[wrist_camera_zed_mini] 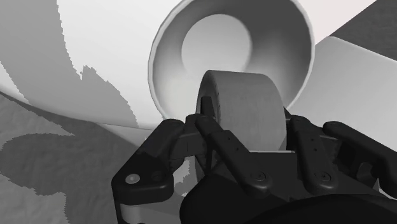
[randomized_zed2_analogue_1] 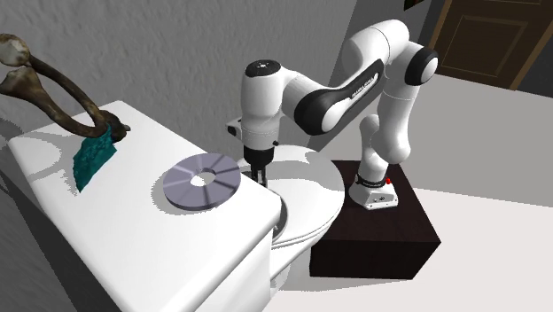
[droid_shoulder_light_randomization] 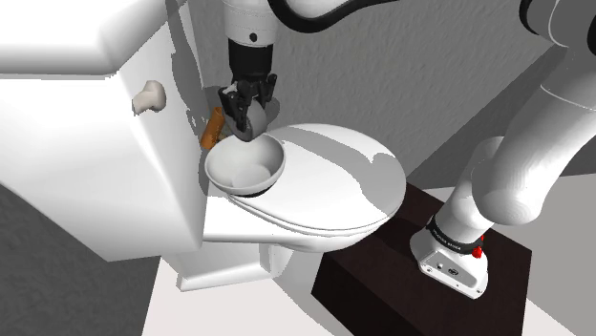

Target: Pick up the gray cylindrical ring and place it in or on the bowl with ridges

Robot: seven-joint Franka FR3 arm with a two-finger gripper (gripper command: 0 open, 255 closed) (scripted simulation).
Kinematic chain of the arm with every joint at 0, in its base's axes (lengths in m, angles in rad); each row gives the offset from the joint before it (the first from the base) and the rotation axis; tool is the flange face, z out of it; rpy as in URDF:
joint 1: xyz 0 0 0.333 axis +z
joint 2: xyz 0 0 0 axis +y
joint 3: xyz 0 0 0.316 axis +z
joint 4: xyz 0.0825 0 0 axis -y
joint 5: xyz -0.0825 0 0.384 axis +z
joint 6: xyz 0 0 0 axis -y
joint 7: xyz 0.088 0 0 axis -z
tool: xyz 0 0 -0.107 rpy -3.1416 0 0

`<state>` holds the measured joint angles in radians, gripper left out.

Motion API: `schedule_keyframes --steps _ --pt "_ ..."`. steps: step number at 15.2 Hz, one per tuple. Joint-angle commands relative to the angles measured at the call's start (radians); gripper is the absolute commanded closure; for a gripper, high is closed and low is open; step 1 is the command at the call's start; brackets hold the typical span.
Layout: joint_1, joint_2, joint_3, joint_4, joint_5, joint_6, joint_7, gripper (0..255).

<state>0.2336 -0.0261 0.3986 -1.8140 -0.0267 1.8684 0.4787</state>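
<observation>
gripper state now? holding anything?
Gripper: shut on the grey ring, held above the white bowl.

Looks down in the shoulder view from beside the stand (droid_shoulder_light_randomization: 372,267) across the toilet seat (droid_shoulder_light_randomization: 334,181), faces the arm (randomized_zed2_analogue_1: 337,97) in the second exterior view from farther off over the tank lid (randomized_zed2_analogue_1: 133,226), peers in the wrist view along the hand (wrist_camera_zed_mini: 245,121) into the bowl (wrist_camera_zed_mini: 229,51), sharing stand and seat between the first two.

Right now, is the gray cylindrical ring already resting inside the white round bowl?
No, the gray cylindrical ring is clasped in the black end effector, short of the white round bowl.
</observation>
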Motion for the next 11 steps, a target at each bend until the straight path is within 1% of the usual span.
schedule_keyframes --steps 1,2,3,8,11 --pt "0.0 0.002 0.0 -0.003 0.0 0.001 -0.001 255" --pt "0.0 0.002 0.0 -0.003 0.0 0.001 -0.001 255" --pt "0.0 0.004 0.0 -0.002 0.0 0.002 0.0 0" --pt "0.0 0.002 0.0 -0.003 0.0 0.001 -0.001 0" --pt "0.0 -0.003 0.0 0.092 0.003 -0.099 -0.003 0"
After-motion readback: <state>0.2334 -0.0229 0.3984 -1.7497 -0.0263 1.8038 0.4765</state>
